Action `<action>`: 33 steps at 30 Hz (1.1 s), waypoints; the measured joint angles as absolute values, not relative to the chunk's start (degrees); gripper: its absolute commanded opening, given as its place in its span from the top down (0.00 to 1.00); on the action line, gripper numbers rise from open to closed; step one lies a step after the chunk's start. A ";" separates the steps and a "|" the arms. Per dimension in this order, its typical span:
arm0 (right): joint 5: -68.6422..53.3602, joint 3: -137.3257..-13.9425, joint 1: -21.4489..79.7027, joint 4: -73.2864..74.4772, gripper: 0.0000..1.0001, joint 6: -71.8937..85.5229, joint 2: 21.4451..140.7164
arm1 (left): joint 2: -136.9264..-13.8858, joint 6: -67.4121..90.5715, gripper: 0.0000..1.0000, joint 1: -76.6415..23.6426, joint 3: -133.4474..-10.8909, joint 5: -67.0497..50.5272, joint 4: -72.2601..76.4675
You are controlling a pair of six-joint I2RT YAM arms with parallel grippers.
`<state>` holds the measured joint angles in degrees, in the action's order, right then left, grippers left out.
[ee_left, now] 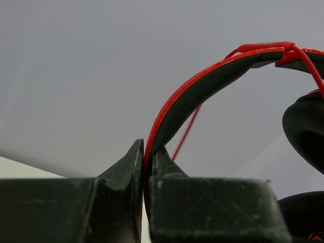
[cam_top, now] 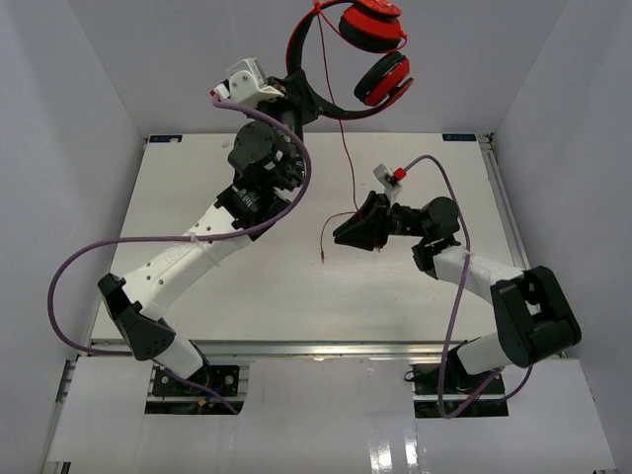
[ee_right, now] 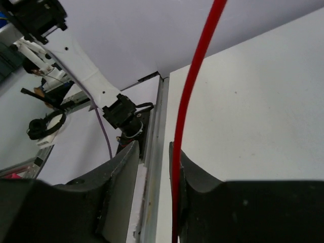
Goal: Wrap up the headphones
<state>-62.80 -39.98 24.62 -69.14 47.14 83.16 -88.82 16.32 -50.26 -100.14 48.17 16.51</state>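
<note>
The red headphones [cam_top: 380, 54] hang high at the back, ear cups to the right. My left gripper [cam_top: 299, 94] is raised there and shut on the black-lined headband [ee_left: 202, 83]; it shows in the left wrist view [ee_left: 148, 152], with an ear cup [ee_left: 306, 126] at the right. The thin red cable [cam_top: 346, 148] loops round the headband top and drops to my right gripper [cam_top: 343, 232] over the table middle. Its plug end [cam_top: 324, 259] dangles below. In the right wrist view the right gripper [ee_right: 153, 149] is open and the cable [ee_right: 195, 76] lies along the right finger's inner face.
The white table [cam_top: 247, 286] is walled in white at the back and sides. Thick purple robot cables [cam_top: 59, 286] loop from both arms. The table's metal edge rail [ee_right: 161, 116] and the left arm's base [ee_right: 121, 114] show past the right fingers.
</note>
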 measured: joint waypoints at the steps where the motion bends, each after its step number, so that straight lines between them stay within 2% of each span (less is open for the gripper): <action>1: -62.67 -39.35 25.29 -66.57 0.84 43.80 80.68 | -88.82 13.10 1.00 -50.05 -99.67 50.29 19.24; 3: -62.05 -38.85 26.60 -60.53 0.92 36.31 76.06 | -88.84 7.12 1.00 -49.60 -98.81 53.19 23.90; 7: -60.61 -40.45 28.27 -43.09 0.92 21.58 69.42 | -88.96 -3.13 1.00 -46.94 -96.43 57.17 29.75; 12: -52.50 -51.33 29.19 -15.23 0.92 0.93 66.20 | -89.01 -7.54 1.00 -40.76 -89.20 58.55 27.43; 17: -31.75 -66.15 34.26 9.49 0.92 -21.82 63.63 | -89.26 -8.40 1.00 -37.09 -79.18 55.50 18.07; 20: -20.23 -70.59 37.13 14.01 0.92 -32.23 62.06 | -89.56 -7.45 1.00 -37.37 -74.55 49.34 10.24; 25: -4.69 -68.99 37.67 13.80 0.92 -44.59 63.10 | -85.39 -5.75 1.00 -38.39 -65.36 27.07 1.89; 29: 1.23 -65.48 37.15 12.21 0.92 -47.79 65.77 | -78.43 -6.51 1.00 -38.96 -59.55 9.84 -1.38; 33: 1.15 -61.19 33.67 9.38 0.91 -46.66 66.76 | -69.30 -6.60 1.00 -38.97 -56.62 -2.81 -2.03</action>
<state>1.15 -61.19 33.67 9.38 -46.66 66.76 -69.30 -6.60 -38.97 -56.62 -2.81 -2.03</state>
